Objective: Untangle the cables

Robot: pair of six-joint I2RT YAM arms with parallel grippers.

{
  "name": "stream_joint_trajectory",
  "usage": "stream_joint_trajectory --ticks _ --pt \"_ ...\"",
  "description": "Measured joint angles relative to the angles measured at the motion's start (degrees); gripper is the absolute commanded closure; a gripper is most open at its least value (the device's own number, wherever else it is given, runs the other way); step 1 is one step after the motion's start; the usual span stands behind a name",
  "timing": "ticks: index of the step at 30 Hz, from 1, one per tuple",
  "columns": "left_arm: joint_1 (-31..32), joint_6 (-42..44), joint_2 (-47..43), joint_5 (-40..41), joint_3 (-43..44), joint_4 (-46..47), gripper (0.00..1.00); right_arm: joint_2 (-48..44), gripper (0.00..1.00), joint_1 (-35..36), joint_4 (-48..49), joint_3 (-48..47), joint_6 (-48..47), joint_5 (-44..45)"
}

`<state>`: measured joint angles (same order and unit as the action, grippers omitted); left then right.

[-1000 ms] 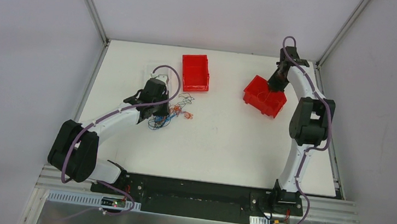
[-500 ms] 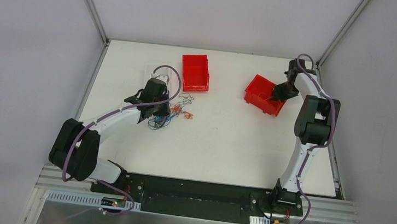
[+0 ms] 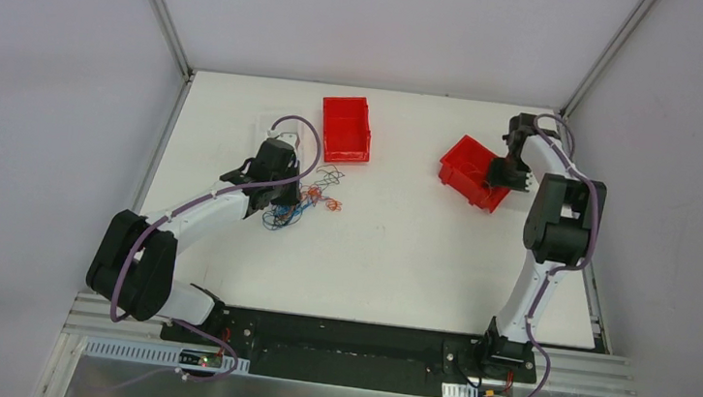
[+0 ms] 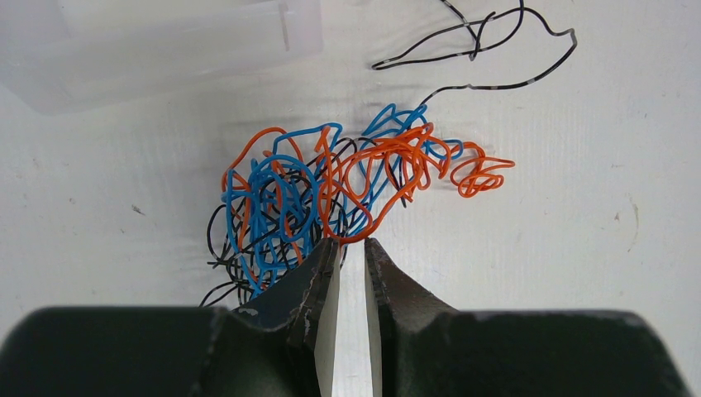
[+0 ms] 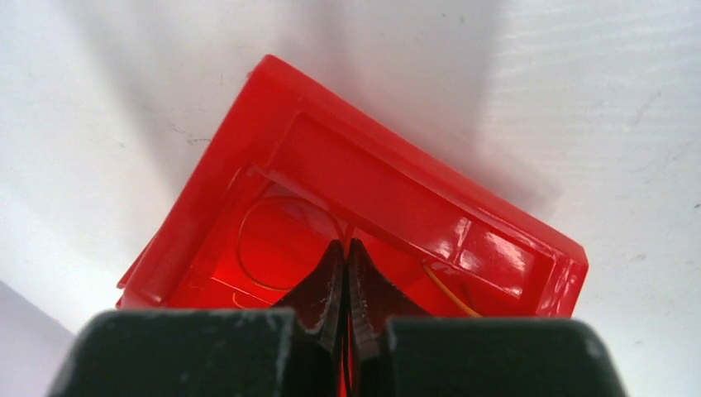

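Our left gripper stands narrowly parted, with its tips at the near edge of the cables. We see our right gripper pressed together over a red bin.

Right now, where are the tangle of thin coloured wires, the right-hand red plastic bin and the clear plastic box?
tangle of thin coloured wires [image 4: 331,194]: left wrist, knot's middle.
right-hand red plastic bin [image 5: 422,171]: right wrist, far rim.
clear plastic box [image 4: 165,50]: left wrist, visible middle.

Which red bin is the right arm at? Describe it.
On the white table, look to the far right corner, beside the right arm. The red bin there sits skewed to the table edges with a thin orange wire loop inside; the other red bin sits square, far centre.
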<state>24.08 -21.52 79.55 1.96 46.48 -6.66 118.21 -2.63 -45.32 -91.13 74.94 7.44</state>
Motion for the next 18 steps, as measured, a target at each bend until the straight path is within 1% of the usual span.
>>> stream_joint_trajectory --ticks 5,10,18 --pt "0.0 0.0 0.0 0.0 0.0 0.0 0.81 -2.6 1.0 0.0 0.0 2.1 7.2 -0.2" --pt "0.0 0.0 0.0 0.0 0.0 0.0 0.81 -8.0 1.0 -0.4 1.7 6.1 14.7 -0.4" --pt "0.0 0.0 0.0 0.0 0.0 0.0 0.81 -8.7 1.0 -1.3 3.5 5.7 19.4 -2.7"
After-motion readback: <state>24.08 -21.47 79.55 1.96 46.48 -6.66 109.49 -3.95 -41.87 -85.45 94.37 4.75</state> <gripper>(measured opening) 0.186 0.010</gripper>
